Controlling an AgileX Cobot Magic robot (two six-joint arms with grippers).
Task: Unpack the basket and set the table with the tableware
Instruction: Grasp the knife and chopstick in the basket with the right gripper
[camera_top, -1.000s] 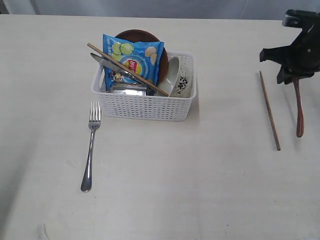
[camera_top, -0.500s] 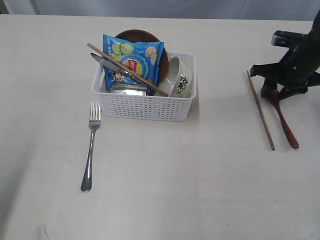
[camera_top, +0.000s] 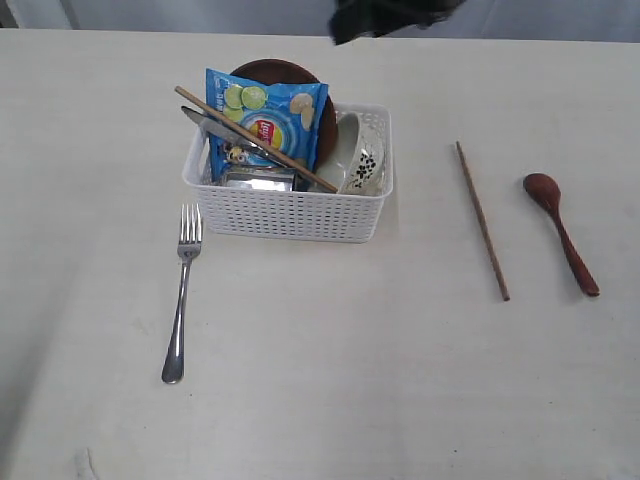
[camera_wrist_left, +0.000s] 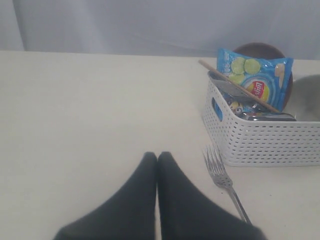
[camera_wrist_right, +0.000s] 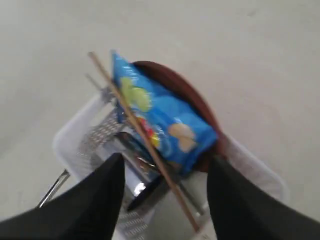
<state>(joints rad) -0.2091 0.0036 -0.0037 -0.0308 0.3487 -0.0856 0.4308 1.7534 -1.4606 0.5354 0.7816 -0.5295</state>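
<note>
The white basket (camera_top: 290, 212) holds a blue chip bag (camera_top: 265, 115), brown plate (camera_top: 275, 70), floral white bowl (camera_top: 360, 155), steel cup (camera_top: 258, 180), a knife (camera_top: 200, 120) and one chopstick (camera_top: 255, 138). A fork (camera_top: 180, 295) lies left of it. To the right on the table (camera_top: 330, 370) lie another chopstick (camera_top: 483, 222) and the reddish-brown spoon (camera_top: 565, 232). My right gripper (camera_wrist_right: 165, 162) hangs open above the basket (camera_wrist_right: 75, 140), chopstick (camera_wrist_right: 142, 135) between its fingers' line of sight; its dark arm (camera_top: 385, 15) shows at the top. My left gripper (camera_wrist_left: 157, 156) is shut, empty, near the fork (camera_wrist_left: 222, 180).
The chip bag (camera_wrist_right: 160, 115) leans on the plate (camera_wrist_right: 185, 95) inside the basket. A grey backdrop (camera_wrist_left: 150, 25) closes the far table edge. A small pale mark (camera_top: 85, 462) sits near the front left corner.
My right gripper let go of the spoon, left it beside the chopstick on the right, and swung up and left over the basket. The chopstick shifted leftward. The left arm stayed put.
</note>
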